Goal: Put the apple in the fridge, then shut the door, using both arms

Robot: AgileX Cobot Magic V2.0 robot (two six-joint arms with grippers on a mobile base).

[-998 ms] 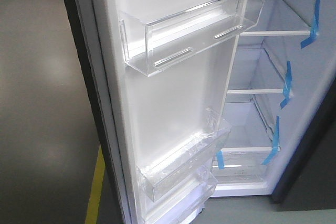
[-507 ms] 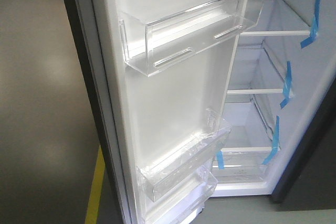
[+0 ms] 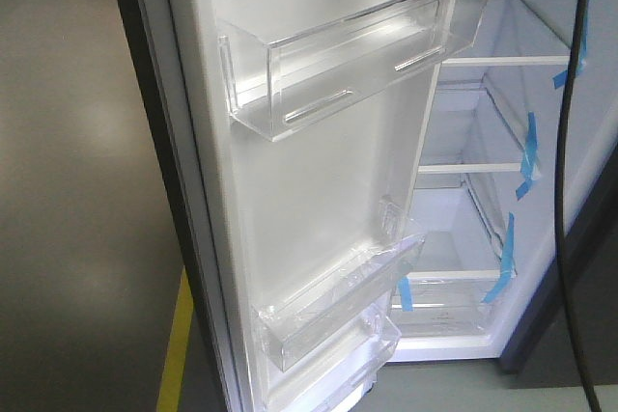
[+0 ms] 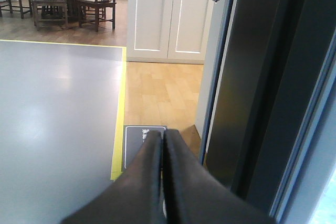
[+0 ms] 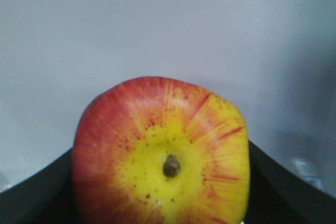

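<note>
L end effector point(image 4: 160, 136): two black fingers point(image 4: 140, 174) pressed flat together, no gap, nothing btwn them. Tips point to 12 o'clock in the left wrist view, and the finger bodies widen toward 6 o'clock at the frame bottom.

R end effector point(image 5: 160, 177): clamped on the apple point(image 5: 160, 140), stem end facing the wrist cam. Its fingers show only as dark wedges at approx. 4 and 8 o'clock, either side of the fruit.

Front view: one black cable point(image 3: 561, 161) of the R arm hangs in a shallow curve from 1 o'clock down to 5 o'clock.
</note>
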